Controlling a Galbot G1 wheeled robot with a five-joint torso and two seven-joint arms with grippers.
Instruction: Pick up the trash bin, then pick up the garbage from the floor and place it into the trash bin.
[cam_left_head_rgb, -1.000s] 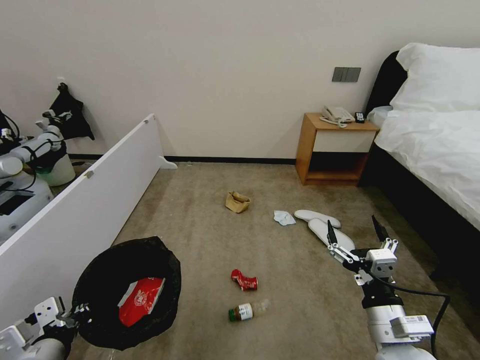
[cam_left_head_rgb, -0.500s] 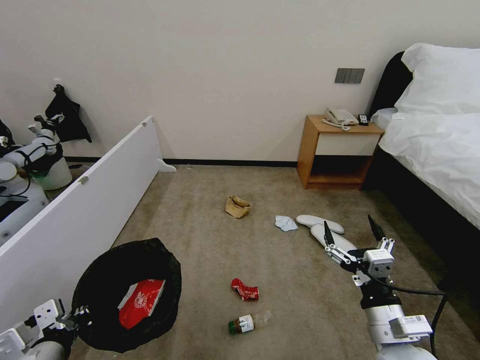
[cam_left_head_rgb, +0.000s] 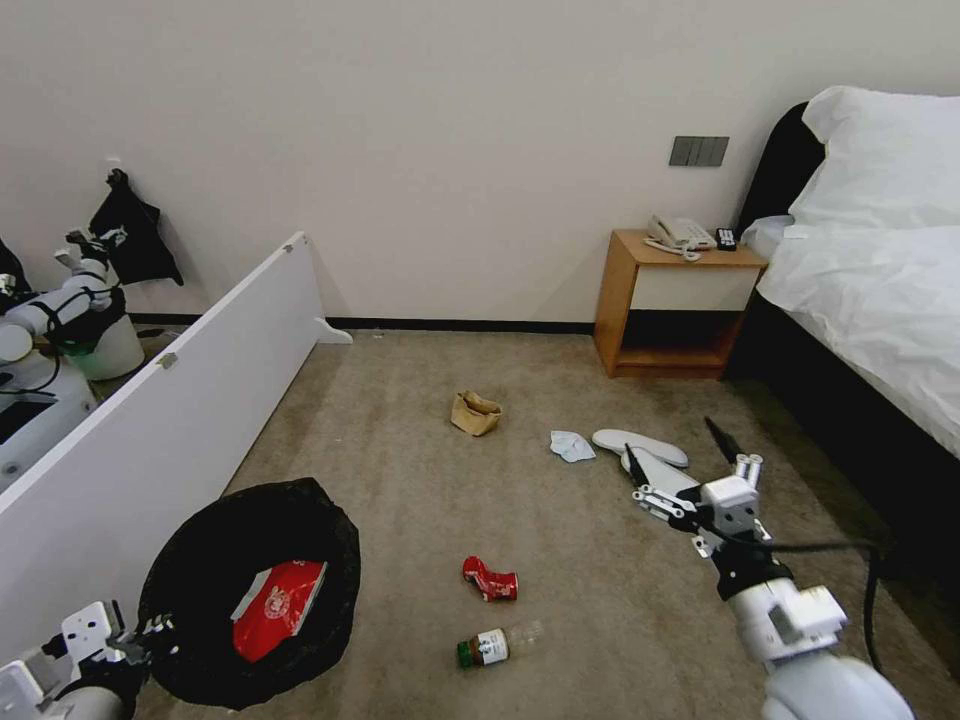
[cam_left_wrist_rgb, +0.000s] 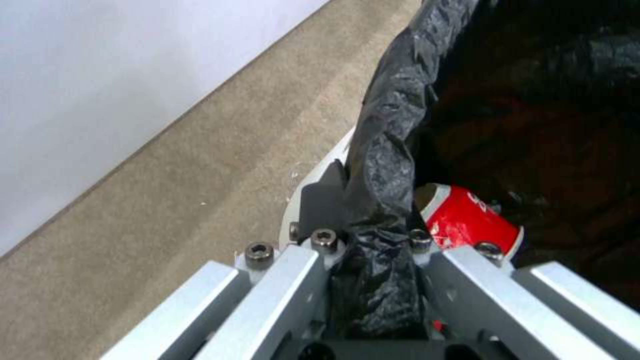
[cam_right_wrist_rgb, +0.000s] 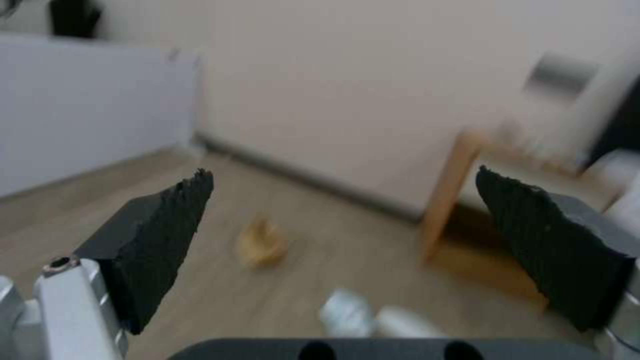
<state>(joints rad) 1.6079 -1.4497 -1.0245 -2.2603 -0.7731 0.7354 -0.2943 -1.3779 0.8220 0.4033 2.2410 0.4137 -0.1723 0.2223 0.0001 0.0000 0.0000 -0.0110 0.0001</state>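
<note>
The trash bin (cam_left_head_rgb: 215, 530), lined with a black bag, hangs low at my left, a red-white snack packet (cam_left_head_rgb: 280, 605) inside it. My left gripper (cam_left_head_rgb: 150, 630) is shut on the bin's bagged rim (cam_left_wrist_rgb: 383, 165); a red can inside shows beside it. On the floor (cam_left_head_rgb: 400, 500) lie a brown paper bag (cam_left_head_rgb: 475, 412), a tissue (cam_left_head_rgb: 571, 445), two white slippers (cam_left_head_rgb: 640, 443), a crushed red can (cam_left_head_rgb: 489, 579) and a green-capped bottle (cam_left_head_rgb: 495, 643). My right gripper (cam_left_head_rgb: 672, 442) is open above the slippers, empty, facing the paper bag (cam_right_wrist_rgb: 261, 245) and the tissue (cam_right_wrist_rgb: 347, 312).
A long white panel (cam_left_head_rgb: 170, 400) stands along the left. Behind it are another robot arm and a pale bucket (cam_left_head_rgb: 110, 345). A wooden nightstand (cam_left_head_rgb: 675, 300) stands at the far wall, and a bed (cam_left_head_rgb: 880, 300) runs down the right side.
My right gripper has swung left and farther out, tilting over the slippers. The bin stays in my left gripper. The whole picture shifted slightly, so the camera moved.
</note>
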